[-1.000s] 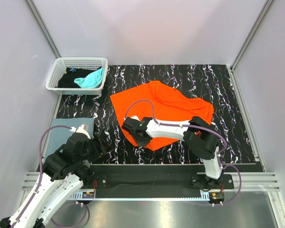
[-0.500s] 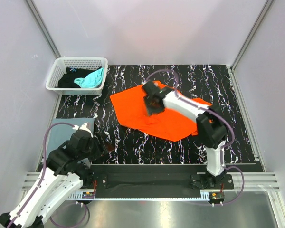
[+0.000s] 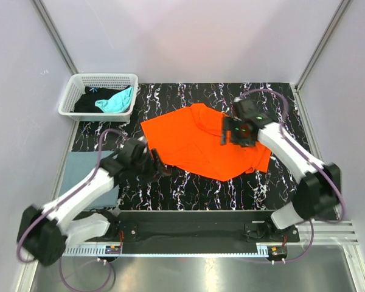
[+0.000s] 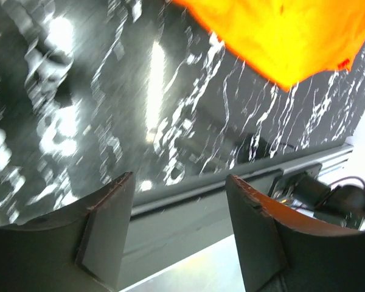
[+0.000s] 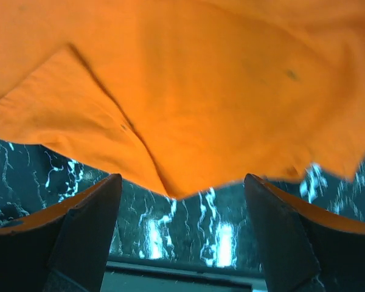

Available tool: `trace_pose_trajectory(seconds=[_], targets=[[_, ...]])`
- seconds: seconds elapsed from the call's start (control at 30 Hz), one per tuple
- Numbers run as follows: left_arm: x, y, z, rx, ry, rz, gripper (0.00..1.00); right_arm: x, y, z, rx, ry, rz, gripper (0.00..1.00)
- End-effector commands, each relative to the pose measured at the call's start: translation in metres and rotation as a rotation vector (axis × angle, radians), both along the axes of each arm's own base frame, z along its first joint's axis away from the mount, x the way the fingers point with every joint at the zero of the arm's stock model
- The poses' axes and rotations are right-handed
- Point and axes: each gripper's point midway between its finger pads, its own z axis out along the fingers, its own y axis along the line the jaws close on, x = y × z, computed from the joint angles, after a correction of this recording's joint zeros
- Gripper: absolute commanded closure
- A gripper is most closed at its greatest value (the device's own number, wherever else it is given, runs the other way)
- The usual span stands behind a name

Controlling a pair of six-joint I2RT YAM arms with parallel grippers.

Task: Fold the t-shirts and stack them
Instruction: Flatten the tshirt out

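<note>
Right gripper (image 5: 181, 237) now over half-folded orange t-shirt (image 3: 194, 146)

rumpled orange tee (image 3: 198, 146) in the middle; flat grey-blue tee (image 3: 77, 170) far left

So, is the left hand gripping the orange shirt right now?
No, the left hand is open over the black table, and the orange shirt lies beyond it, untouched.

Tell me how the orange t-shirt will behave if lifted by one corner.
The orange t-shirt would probably hang limp: it lies flat with soft creases. Likely light, being thin cloth. It may slide easily over the glossy table.
</note>
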Motion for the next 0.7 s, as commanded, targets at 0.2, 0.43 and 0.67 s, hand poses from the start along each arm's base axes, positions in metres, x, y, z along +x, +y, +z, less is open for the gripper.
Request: trace_pose_trajectory(seconds=[0.2,0.43,0.67], targets=[[0.132,-0.108,0.042,-0.005,-0.221,-0.166,0.52,-0.072,-0.079,0.013,0.198,0.058,-0.372,0.19],[0.158,-0.159,-0.007,0.046,-0.139,-0.223,0.54,-0.074,-0.129,-0.011,0.142,0.166,-0.558,0.25],[0.158,-0.151,-0.054,0.06,-0.013,-0.218,0.52,-0.058,-0.174,-0.045,0.181,0.279,-0.761,0.29]])
